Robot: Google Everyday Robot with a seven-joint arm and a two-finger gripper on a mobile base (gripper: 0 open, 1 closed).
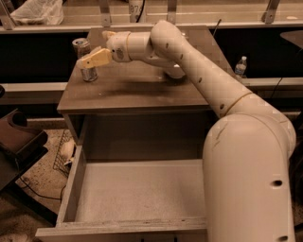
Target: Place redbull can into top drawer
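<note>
The redbull can [84, 56], slim and silvery, stands upright near the left edge of the cabinet top [137, 92]. My gripper [93, 47] is at the can's right side with its fingers spread. The near yellowish finger [95, 57] crosses in front of the can's middle, and the far finger [109, 34] lies behind and to the right of it. I cannot tell whether either finger touches the can. The top drawer [71, 189] is pulled out wide below the cabinet top, with a pale flat bottom and nothing in it.
A white bowl [173, 72] sits on the cabinet top behind my arm. A water bottle [240, 66] stands on a shelf to the right. A plastic bag [35, 12] lies at the back left. A dark chair [19, 139] stands left of the drawer.
</note>
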